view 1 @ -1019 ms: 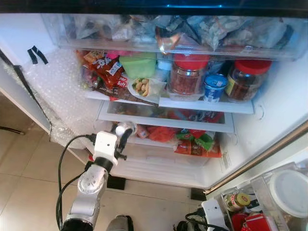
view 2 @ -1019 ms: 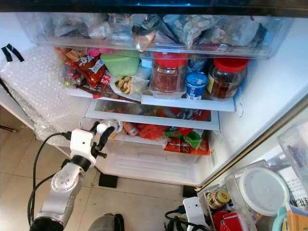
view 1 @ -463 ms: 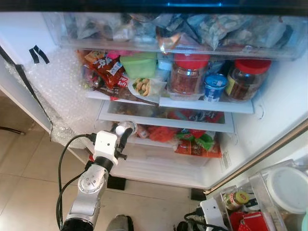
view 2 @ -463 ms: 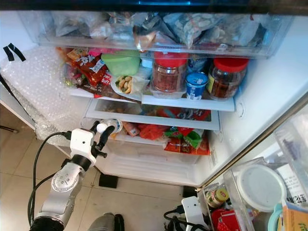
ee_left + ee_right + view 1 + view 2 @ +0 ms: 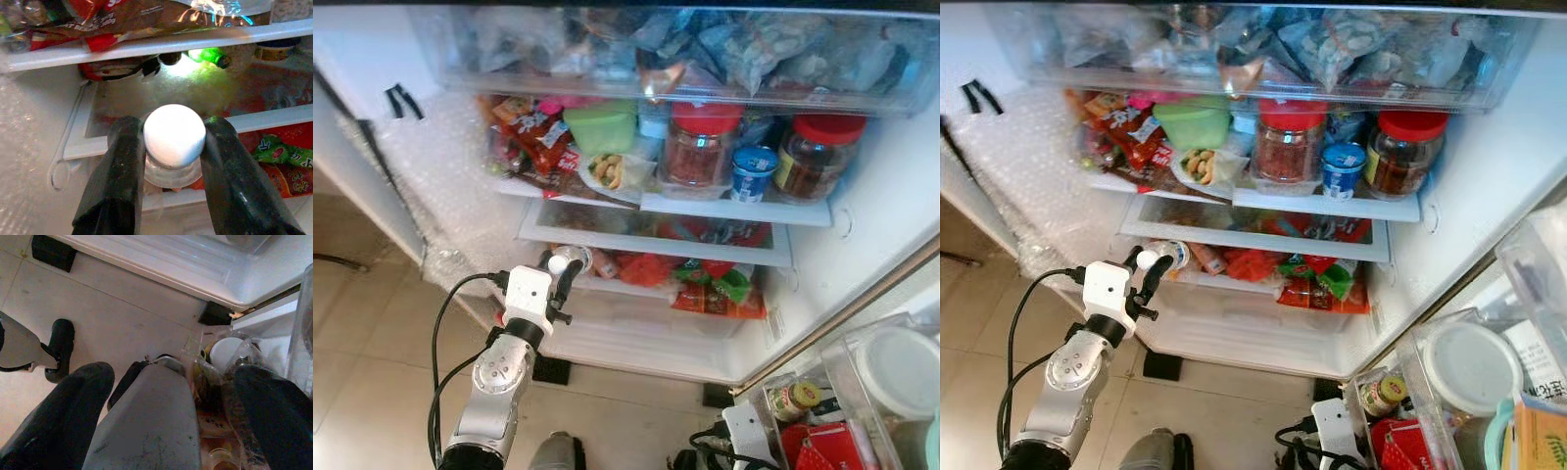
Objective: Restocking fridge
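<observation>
Item: bottle [image 5: 173, 135], white cap toward you, clamped between the fingers [image 5: 117, 181] of your left claw [image 5: 560, 274]. Location: at the front edge of the fridge's lower shelf [image 5: 636, 291], probably not yet resting on it. Right claw [image 5: 171, 416]: spread wide, empty, over the floor. Status: placement unfinished; set down, then release.
</observation>
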`<state>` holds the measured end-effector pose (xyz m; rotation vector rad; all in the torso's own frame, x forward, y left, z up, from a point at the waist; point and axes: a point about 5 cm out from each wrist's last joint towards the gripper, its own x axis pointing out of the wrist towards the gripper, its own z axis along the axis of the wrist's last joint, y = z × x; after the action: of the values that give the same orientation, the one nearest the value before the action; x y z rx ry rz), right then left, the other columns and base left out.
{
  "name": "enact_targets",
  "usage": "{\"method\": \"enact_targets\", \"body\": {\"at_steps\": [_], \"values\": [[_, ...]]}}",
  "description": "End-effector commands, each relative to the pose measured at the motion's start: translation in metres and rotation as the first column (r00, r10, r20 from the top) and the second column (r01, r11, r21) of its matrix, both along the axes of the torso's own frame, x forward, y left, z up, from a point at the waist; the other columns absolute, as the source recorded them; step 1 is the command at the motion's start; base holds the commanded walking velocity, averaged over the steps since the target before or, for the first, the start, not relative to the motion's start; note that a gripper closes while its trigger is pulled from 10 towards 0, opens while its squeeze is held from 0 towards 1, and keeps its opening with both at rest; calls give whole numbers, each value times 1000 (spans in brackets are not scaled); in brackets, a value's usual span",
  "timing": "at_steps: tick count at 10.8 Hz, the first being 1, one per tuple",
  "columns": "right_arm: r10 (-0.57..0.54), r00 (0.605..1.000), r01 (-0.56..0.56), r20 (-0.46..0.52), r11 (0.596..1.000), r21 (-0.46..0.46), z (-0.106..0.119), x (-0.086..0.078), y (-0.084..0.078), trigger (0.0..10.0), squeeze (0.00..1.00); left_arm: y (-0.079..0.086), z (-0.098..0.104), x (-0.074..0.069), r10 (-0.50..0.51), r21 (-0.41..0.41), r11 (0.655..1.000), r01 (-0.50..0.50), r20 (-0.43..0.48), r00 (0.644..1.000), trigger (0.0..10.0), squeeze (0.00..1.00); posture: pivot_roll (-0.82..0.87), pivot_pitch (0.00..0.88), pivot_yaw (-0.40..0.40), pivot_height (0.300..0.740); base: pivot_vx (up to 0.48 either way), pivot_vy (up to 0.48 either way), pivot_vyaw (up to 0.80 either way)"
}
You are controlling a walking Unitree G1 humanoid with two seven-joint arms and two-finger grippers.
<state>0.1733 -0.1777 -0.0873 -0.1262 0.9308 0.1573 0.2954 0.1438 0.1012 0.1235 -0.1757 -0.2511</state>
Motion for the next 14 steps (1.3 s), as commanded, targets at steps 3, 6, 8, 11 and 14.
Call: {"method": "enact_targets", "body": {"at_steps": [3,6,8,11,14], "values": [[-1,998,2,-59,1000,15,-8,-17,1,10000,0,2,3,1,11,-14,1000,-11,8,1000,10000,0,111,200,31,670,0,0,0],[-17,998,18,-63,1000,10,-8,-17,-1,10000,0,3,3,1,14,-14,1000,-14,9,1000,10000,0,111,202,32,670,0,0,0],[-19,998,20,-68,1000,14,-8,-18,0,10000,0,3,4,1,14,-16,1000,-13,10,1000,10000,0,112,202,31,650,0,0,0],[-22,999,23,-50,999,23,-7,-16,-1,10000,0,3,4,1,14,-14,1000,-14,10,1000,10000,0,113,204,31,645,0,0,0],[-23,998,24,-52,1000,18,-7,-16,-2,10000,0,2,7,2,14,-15,1000,-13,20,1000,10000,0,112,203,30,645,0,0,0]]}}
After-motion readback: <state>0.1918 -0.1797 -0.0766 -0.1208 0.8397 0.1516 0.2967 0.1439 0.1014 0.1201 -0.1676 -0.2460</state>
